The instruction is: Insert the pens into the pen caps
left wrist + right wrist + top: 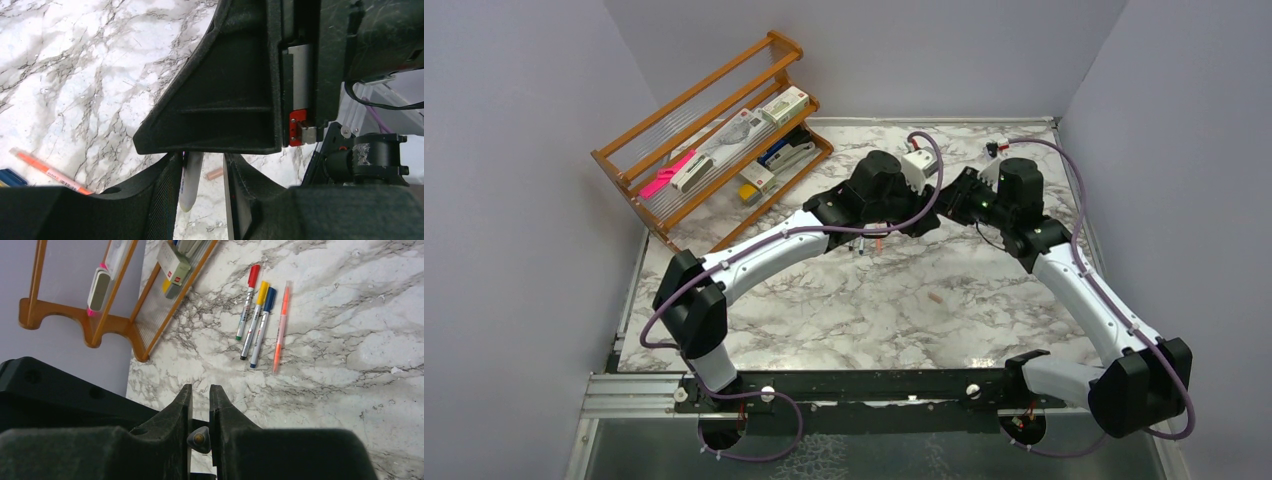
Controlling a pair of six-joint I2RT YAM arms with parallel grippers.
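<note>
Seen from above, the left arm (764,250) and right arm (1084,290) reach inward and meet over the far middle of the grey-veined white marble counter (854,310). Their wrists crowd together there, so neither grasping end shows clearly from here. A pale pink tube-shaped cap (935,298) lies alone on the marble nearer the bases. A slatted wooden rack (686,98) holding boxed items stands in the far left corner.

In the left wrist view, the left pincer (202,165) is spread. A grey-white marker pen (191,182) stands between its fingers, against one pad, with bare marble showing between it and the other pad. The black body of the other arm's grasping end fills the frame just above the pen. The pale pink tube-shaped cap (215,174) lies on the counter just beyond. A salmon-orange pen (50,172) lies well off to the side.

In the right wrist view, the right pincer (201,390) is pressed nearly together, pinching the small rounded grey end of the grey-white marker pen. Farther out, a red-capped pen (247,302), a yellow-capped pen (255,320) and a dark-blue-capped pen (262,327) lie side by side on the counter. The salmon-orange pen lies next to them, and the rack stands beyond.
</note>
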